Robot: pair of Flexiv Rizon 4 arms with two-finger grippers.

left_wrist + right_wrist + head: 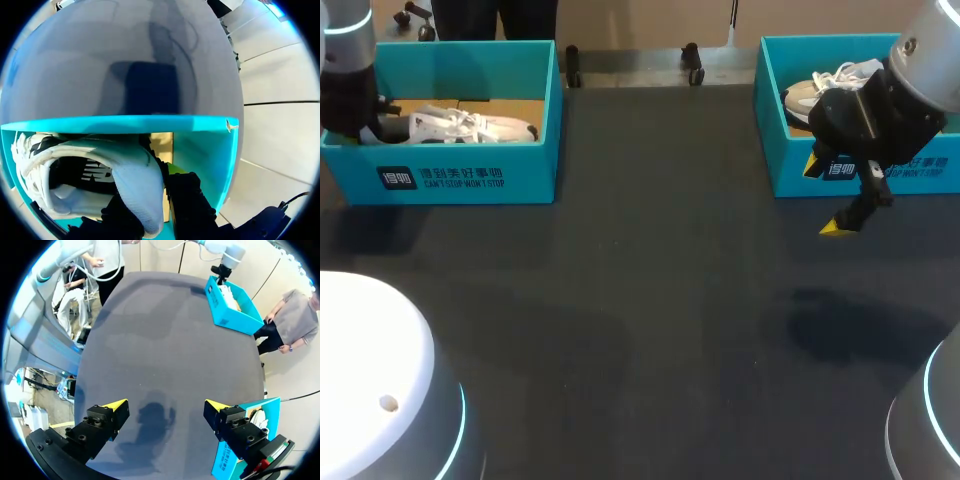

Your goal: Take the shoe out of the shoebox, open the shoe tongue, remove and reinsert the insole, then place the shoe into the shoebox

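Shoe (470, 127): white, laced, with dark markings on the side. It sits upright inside the teal shoebox (470, 175), upper left of the head view.

Left claw (150, 196): down in that box at the shoe's heel end, nearly closed. One finger is inside the shoe opening and one outside, both pressed on the pale heel wall.

Right claw (822, 197): fingers wide apart, holding nothing, above the dark table (650, 300) just in front of the second shoebox (790, 170), upper right.

Glossy grey-white arm links (930, 50) carry cyan light rings (462, 425); black, screw-studded fingers (100, 422) end in yellow tips (116, 404).
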